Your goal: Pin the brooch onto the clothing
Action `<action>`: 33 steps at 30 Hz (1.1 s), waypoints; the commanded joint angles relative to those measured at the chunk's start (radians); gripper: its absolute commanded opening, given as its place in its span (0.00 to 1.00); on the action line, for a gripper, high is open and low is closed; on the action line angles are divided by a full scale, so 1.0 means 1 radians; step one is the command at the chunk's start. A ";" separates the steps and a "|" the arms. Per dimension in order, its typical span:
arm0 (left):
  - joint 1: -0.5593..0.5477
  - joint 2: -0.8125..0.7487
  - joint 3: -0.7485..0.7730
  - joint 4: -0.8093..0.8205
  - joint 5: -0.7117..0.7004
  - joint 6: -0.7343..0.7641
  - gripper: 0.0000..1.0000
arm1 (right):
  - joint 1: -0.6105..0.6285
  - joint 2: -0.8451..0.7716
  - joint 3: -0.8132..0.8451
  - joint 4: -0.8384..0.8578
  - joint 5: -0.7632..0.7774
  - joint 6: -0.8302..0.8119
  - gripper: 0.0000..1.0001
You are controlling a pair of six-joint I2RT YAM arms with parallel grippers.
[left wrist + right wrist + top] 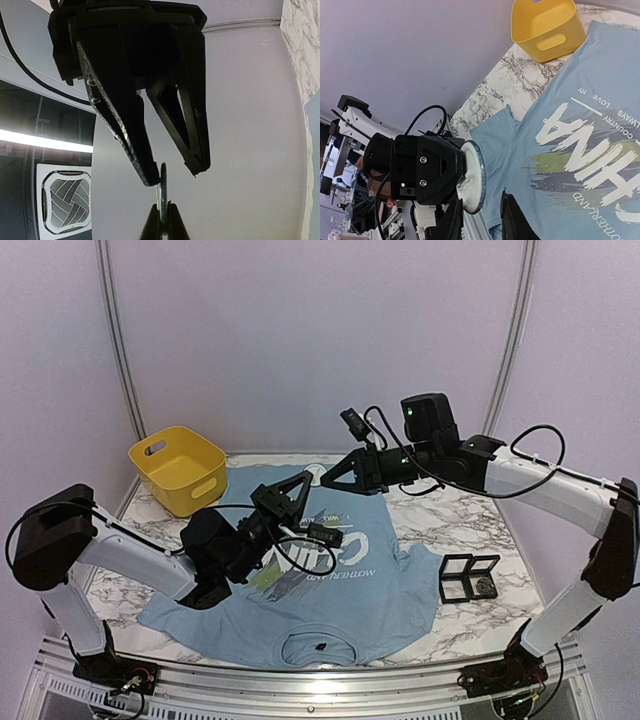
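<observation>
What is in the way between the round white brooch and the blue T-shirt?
Nothing visible. The left gripper holds the round white brooch in the air above the light blue T-shirt, with only open space between them. The yellow plastic basket stands to the side.

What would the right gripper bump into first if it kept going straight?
The brooch at the left gripper's tip. It seems partly between the right gripper's jaws, but depth is unclear.
</observation>
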 commanded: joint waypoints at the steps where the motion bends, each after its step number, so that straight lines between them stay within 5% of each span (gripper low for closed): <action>1: -0.003 0.012 0.031 0.065 -0.022 -0.001 0.00 | 0.015 0.032 0.040 0.025 -0.024 -0.003 0.19; 10: -0.004 0.011 0.026 0.059 -0.018 -0.035 0.00 | 0.017 0.041 0.043 0.053 0.006 0.000 0.00; 16: -0.009 -0.019 0.026 -0.043 -0.079 -0.145 0.00 | 0.016 0.035 0.043 0.053 0.038 -0.023 0.00; 20: -0.009 -0.077 0.007 -0.124 -0.100 -0.262 0.27 | 0.011 0.027 0.041 0.034 0.059 -0.055 0.00; 24: -0.012 -0.133 -0.013 -0.189 -0.124 -0.371 0.65 | -0.006 0.013 0.039 0.012 0.083 -0.089 0.00; 28: -0.015 -0.232 -0.026 -0.337 -0.154 -0.569 0.80 | -0.019 0.004 0.053 -0.037 0.106 -0.138 0.00; 30: -0.009 -0.318 0.021 -0.661 -0.122 -0.805 0.82 | -0.020 -0.001 0.068 -0.069 0.113 -0.188 0.00; 33: 0.050 -0.437 0.151 -1.098 0.137 -1.272 0.80 | -0.018 -0.022 0.083 -0.115 0.110 -0.318 0.00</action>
